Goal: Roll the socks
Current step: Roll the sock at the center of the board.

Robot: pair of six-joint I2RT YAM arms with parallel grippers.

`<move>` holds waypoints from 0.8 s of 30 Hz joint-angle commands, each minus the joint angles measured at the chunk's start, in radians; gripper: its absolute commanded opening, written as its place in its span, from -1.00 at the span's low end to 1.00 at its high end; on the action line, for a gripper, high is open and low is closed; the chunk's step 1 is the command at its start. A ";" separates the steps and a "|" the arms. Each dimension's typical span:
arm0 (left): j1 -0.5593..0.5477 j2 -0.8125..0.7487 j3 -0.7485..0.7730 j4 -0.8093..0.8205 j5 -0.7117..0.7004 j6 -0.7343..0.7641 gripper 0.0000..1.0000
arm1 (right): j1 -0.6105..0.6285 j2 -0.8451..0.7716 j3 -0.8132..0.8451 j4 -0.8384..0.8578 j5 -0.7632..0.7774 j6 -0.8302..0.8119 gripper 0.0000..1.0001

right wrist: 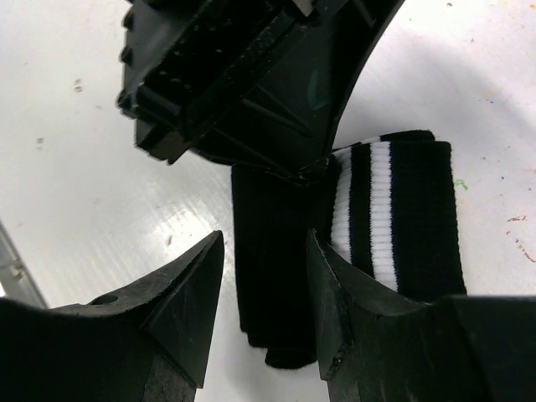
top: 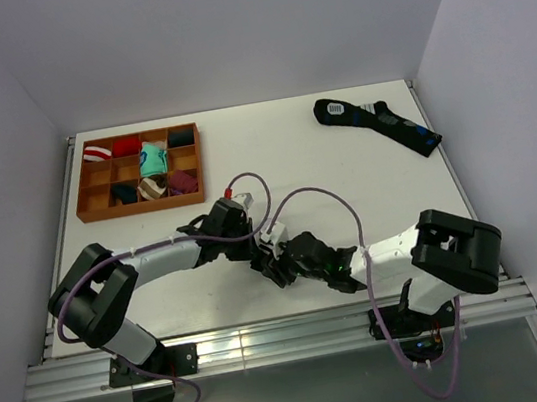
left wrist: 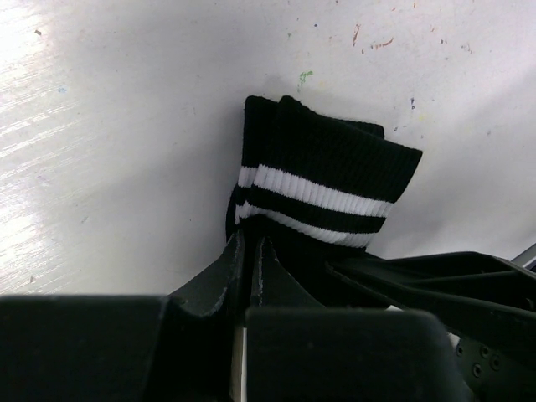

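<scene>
Left tool point(left wrist: 249, 253): pinched shut on the socks point(left wrist: 327, 167).
Right tool point(right wrist: 264, 314): half open, straddling their long axis.

The socks point(left wrist: 327, 180) are soft ribbed knit cloth, matt black with white knit stripes. The table point(left wrist: 126, 126) under them is hard, smooth and white, with a soft sheen and small scuffs and specks. The left gripper point(left wrist: 249, 251) and right gripper point(right wrist: 264, 251) are hard black plastic, mostly matt. At the table's far left the tray point(top: 138, 208) looks like matt brown wood; along its near edge the rail point(top: 269, 342) is dull grey metal.
</scene>
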 commanded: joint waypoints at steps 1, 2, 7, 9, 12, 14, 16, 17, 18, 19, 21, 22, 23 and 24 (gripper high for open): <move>0.003 0.054 -0.022 -0.138 -0.020 0.048 -0.99 | 0.012 0.046 0.026 -0.002 0.066 -0.008 0.03; 0.006 0.054 -0.022 -0.136 -0.020 0.046 -0.99 | 0.015 0.058 0.024 0.005 0.071 -0.005 0.02; 0.023 0.054 -0.026 -0.128 -0.002 0.040 -0.99 | 0.024 0.089 0.016 0.027 0.117 0.006 0.03; 0.028 0.057 -0.026 -0.128 0.001 0.039 -0.99 | 0.030 0.106 0.021 0.030 0.135 0.007 0.03; 0.032 0.055 -0.031 -0.124 0.007 0.034 -0.99 | 0.035 0.135 0.018 0.048 0.148 0.015 0.02; 0.038 0.060 -0.034 -0.118 0.018 0.031 -0.99 | 0.035 0.144 -0.005 0.077 0.152 0.024 0.02; 0.041 0.060 -0.033 -0.116 0.020 0.026 -0.99 | 0.037 0.146 -0.022 0.099 0.154 0.036 0.02; 0.043 0.062 -0.033 -0.116 0.023 0.025 -0.99 | 0.035 0.150 -0.037 0.116 0.155 0.041 -0.02; 0.044 0.062 -0.033 -0.115 0.030 0.022 -0.99 | 0.037 0.155 -0.045 0.124 0.155 0.050 -0.06; 0.048 0.062 -0.034 -0.110 0.032 0.014 -0.99 | 0.037 0.162 -0.051 0.133 0.157 0.056 -0.15; 0.048 0.054 -0.040 -0.105 0.040 0.008 -0.99 | 0.037 0.170 -0.062 0.154 0.157 0.079 -0.32; 0.048 0.051 -0.043 -0.104 0.041 0.000 -0.99 | 0.035 0.175 -0.063 0.157 0.155 0.082 -0.36; 0.049 0.040 -0.049 -0.101 0.043 -0.003 -0.99 | 0.035 0.188 -0.063 0.156 0.155 0.085 -0.37; 0.051 0.034 -0.052 -0.096 0.053 -0.007 -0.99 | 0.035 0.195 -0.062 0.154 0.158 0.093 -0.38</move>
